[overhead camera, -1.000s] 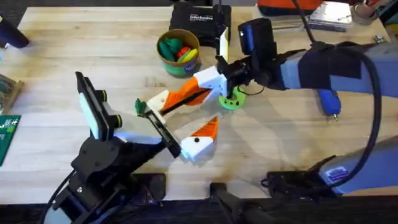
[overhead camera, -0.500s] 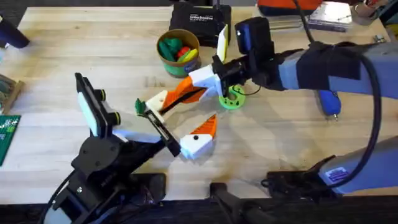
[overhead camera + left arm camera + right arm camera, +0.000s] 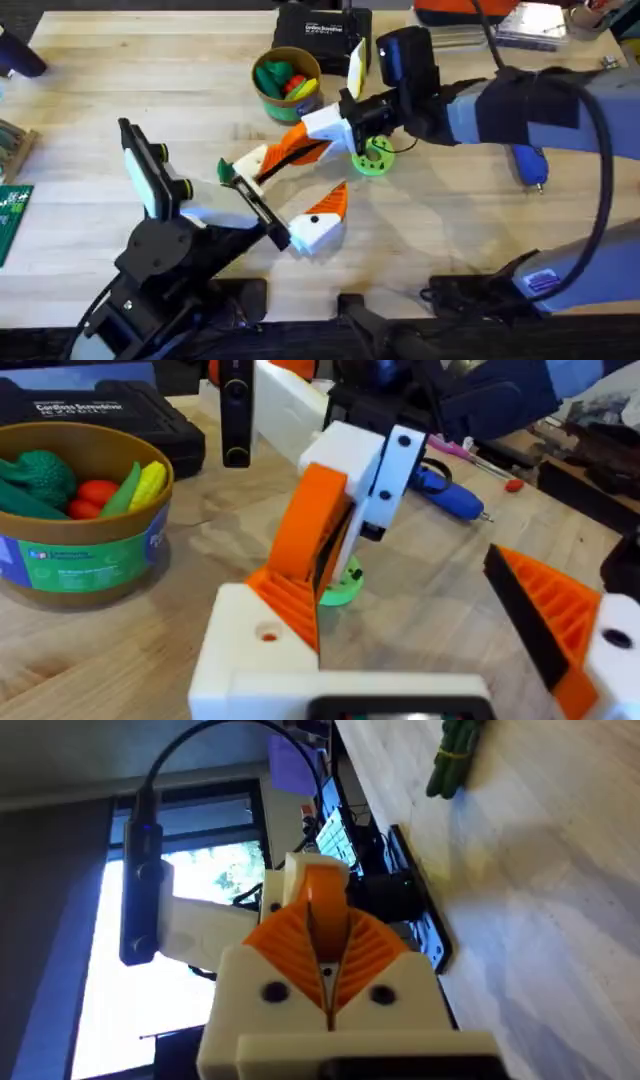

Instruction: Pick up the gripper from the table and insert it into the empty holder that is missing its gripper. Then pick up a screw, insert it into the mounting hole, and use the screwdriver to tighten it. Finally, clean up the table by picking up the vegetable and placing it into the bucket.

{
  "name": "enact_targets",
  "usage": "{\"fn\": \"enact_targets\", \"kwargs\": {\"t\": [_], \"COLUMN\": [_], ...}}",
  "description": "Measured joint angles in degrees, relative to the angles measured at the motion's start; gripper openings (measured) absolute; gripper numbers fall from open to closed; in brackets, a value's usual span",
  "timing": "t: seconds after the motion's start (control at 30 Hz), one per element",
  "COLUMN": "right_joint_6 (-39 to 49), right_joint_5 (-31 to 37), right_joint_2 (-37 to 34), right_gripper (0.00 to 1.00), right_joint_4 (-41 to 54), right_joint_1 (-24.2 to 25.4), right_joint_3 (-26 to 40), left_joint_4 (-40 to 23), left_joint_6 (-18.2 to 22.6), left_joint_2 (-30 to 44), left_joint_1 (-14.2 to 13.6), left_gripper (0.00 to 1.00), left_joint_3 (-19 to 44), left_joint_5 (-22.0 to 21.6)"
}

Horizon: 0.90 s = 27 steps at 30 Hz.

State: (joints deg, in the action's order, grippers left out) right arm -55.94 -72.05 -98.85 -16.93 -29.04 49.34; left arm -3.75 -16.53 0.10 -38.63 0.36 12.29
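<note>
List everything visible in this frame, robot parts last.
bucket: one, yellow-olive, far middle of the table
toy vegetables: several, green, red and yellow, inside the bucket
vegetable: one, dark green, on the table beside the left claw
black case: one, behind the bucket
disc: one, lime green, under the right arm
screwdriver: one, blue, right side of the table
circuit board: one, green, left edge
loose finger: one, orange and white, tilted, held in the right claw
left claw: open, white and orange, mid-table
right claw: shut on the loose finger
</note>
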Motion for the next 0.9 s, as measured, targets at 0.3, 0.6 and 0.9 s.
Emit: {"fn": "enact_targets", "kwargs": {"t": [0.3, 0.6, 0.9], "right_joint_6": [0.0, 0.3, 0.3], "right_joint_5": [0.2, 0.5, 1.2], "right_joint_2": [0.0, 0.0, 0.0], "right_gripper": [0.12, 0.21, 0.362], "right_joint_4": [0.1, 0.2, 0.3], "right_joint_1": [0.0, 0.2, 0.7], "right_joint_3": [0.0, 0.0, 0.0], "left_joint_4": [0.0, 0.0, 0.3], "left_joint_6": [0.0, 0.2, 0.8], "left_joint_2": [0.0, 0.0, 0.0], "left_joint_1": [0.0, 0.0, -0.3], "left_gripper": [0.991, 0.99, 0.99], "left_joint_3": [0.0, 0.0, 0.0], "left_joint_5": [0.2, 0.5, 3.0]}}
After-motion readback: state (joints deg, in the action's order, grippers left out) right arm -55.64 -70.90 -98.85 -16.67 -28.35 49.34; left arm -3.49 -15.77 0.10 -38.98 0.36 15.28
